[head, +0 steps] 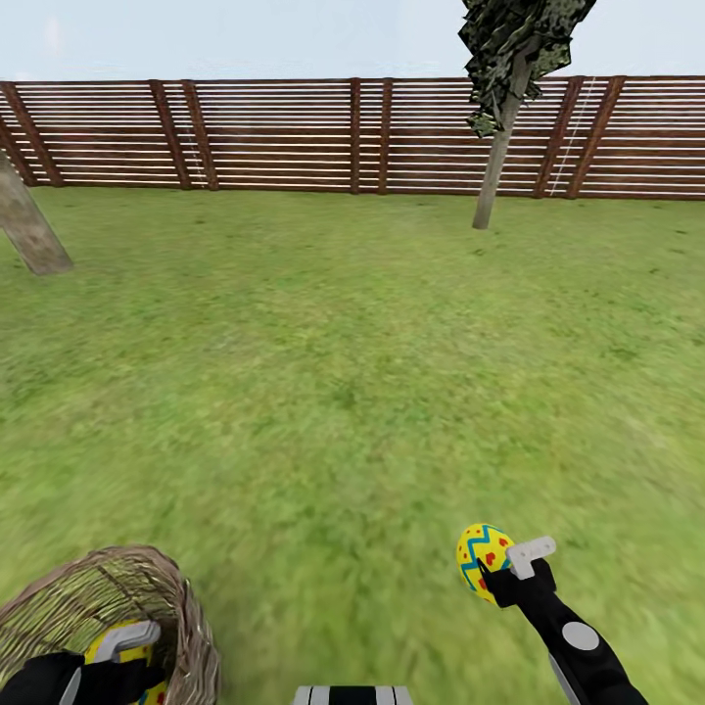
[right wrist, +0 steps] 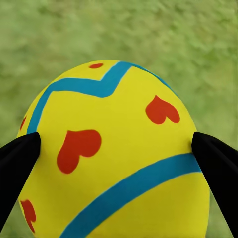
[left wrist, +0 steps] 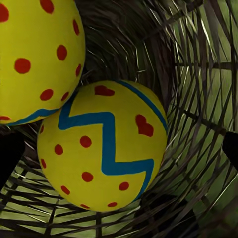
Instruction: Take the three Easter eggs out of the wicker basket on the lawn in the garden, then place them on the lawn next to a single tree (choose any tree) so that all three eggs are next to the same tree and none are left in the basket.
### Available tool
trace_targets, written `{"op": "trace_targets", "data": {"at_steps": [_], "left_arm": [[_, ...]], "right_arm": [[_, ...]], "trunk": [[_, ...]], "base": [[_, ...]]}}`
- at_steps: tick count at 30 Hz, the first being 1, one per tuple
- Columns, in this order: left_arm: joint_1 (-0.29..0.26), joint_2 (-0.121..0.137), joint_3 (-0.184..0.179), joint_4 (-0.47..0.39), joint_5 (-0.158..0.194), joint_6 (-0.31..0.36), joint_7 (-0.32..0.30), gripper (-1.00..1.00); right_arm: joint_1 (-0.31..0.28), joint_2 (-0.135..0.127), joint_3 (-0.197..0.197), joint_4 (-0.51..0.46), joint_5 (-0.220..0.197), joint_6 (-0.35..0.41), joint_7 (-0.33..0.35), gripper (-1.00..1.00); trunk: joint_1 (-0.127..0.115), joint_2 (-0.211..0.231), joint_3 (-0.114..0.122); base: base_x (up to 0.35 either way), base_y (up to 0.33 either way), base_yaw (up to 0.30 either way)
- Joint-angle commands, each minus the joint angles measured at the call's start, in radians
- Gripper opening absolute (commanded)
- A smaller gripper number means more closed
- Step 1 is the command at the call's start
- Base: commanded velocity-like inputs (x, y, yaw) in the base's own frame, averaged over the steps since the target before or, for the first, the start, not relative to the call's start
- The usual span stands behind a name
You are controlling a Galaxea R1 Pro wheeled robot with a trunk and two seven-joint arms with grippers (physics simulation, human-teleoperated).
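Observation:
My right gripper (head: 495, 578) is shut on a yellow Easter egg (head: 482, 554) with teal zigzags and red hearts, held above the lawn (head: 333, 392). In the right wrist view both black fingertips (right wrist: 20, 158) press the egg's (right wrist: 119, 148) sides. The wicker basket (head: 186, 627) sits at the lower left with my left gripper (head: 135, 672) reaching inside it. In the left wrist view two eggs lie in the basket (left wrist: 198, 79): one between the spread fingers (left wrist: 231, 148), not touched on the right side (left wrist: 104, 148), and another beside it (left wrist: 34, 54).
A thick slanted grey-brown trunk (head: 29, 230) stands at the far left. A slim straight tree (head: 497, 157) grows at the back right before the slatted wooden fence (head: 294, 137). Open grass stretches between me and both trees.

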Motion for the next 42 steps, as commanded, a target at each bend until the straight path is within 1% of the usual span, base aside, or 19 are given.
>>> {"op": "trace_targets", "data": {"at_steps": [1, 36, 38, 42], "left_arm": [[0.000, 0.000, 0.002, -0.001, -0.003, 0.005, -0.005, 1.00], [0.000, -0.002, 0.004, -0.002, -0.001, 0.005, -0.005, 1.00], [0.000, -0.002, 0.005, -0.002, -0.001, 0.005, -0.005, 1.00], [0.000, -0.002, 0.004, -0.002, 0.000, 0.005, -0.005, 1.00]], "right_arm": [[0.000, -0.001, 0.001, -0.002, 0.007, 0.006, 0.003, -1.00], [0.000, 0.001, 0.007, 0.003, 0.007, 0.006, 0.003, -1.00], [0.000, 0.001, 0.019, 0.007, 0.007, 0.006, 0.002, -1.00], [0.000, 0.001, 0.022, 0.009, 0.007, 0.006, 0.002, -1.00]], "trunk": [[0.000, -0.001, -0.005], [0.016, -0.009, -0.140], [0.016, -0.009, -0.140], [0.016, -0.009, -0.140]], "base": [[0.001, 0.000, 0.000], [0.000, 0.000, 0.000], [0.000, 0.000, 0.000], [0.060, 0.000, 0.000]]}}
